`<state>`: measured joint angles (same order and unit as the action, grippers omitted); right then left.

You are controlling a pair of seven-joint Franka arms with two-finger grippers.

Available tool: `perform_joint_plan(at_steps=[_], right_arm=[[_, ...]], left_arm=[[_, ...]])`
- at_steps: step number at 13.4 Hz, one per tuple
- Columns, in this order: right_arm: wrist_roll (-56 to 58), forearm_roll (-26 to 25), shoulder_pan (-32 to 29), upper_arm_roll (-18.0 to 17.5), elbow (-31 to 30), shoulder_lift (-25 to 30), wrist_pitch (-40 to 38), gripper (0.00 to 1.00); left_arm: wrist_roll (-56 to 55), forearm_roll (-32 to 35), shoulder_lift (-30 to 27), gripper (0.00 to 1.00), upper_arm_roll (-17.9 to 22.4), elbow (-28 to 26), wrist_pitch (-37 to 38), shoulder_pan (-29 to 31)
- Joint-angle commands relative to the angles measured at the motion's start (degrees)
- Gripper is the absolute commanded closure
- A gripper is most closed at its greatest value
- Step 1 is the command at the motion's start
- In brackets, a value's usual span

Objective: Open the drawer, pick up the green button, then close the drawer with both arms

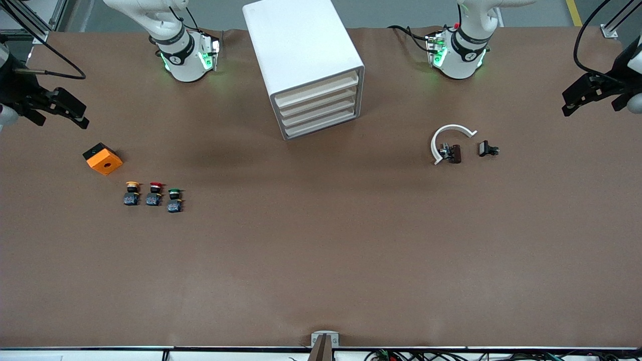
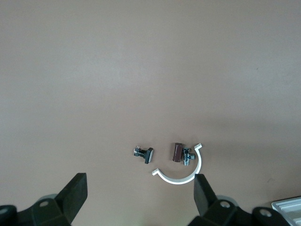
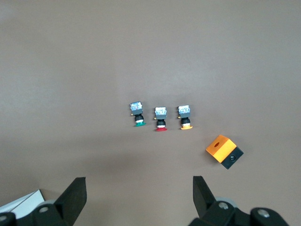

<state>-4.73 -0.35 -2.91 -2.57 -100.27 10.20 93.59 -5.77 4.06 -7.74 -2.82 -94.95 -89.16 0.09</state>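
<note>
The white cabinet (image 1: 306,65) is sitting on the brown surface (image 1: 321,260) between the two arms' bases. All four of its drawers are pushed in, and the drawer (image 1: 319,115), third from the top, is shut too.

The green button (image 1: 174,199) is lying on the surface toward the right arm's end, nearer to the front camera than the cabinet. It is sitting in a short row with a red button (image 1: 154,194) in the middle and a yellow button (image 1: 132,193) at the other end. They are close but not touching. An orange box (image 1: 103,158) is lying near the yellow one.

The right pincer (image 1: 67,111) is hanging in the air over the surface near the orange box, with its fingers spread wide and holding nothing. The left pincer (image 1: 584,95) is hanging over the left arm's end, also wide open and empty.

A white curved piece (image 1: 448,138) is lying toward the left arm's end, with a small brown part (image 1: 454,153) touching it and a small black part (image 1: 486,149) just beside.
</note>
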Motion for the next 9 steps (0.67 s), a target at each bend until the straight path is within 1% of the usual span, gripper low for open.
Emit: perform_joint_plan(at_steps=[1,4,9], right_arm=[[0.8,0.8,0.4,0.4,3.1,0.1,-3.6,0.0],[0.5,0.8,0.4,0.4,3.1,0.0,-6.3,0.0],[0.4,0.8,-0.7,0.3,3.5,0.0,-6.8,0.0]], left_arm=[[0.2,-0.9,-2.2,0.0,-0.3,-2.4,-1.5,0.2],[0.4,-0.9,-2.1,0.0,-0.3,-2.0,-1.5,0.1],[0.5,-1.0,-2.1,0.0,-0.3,-3.1,-1.3,0.1]])
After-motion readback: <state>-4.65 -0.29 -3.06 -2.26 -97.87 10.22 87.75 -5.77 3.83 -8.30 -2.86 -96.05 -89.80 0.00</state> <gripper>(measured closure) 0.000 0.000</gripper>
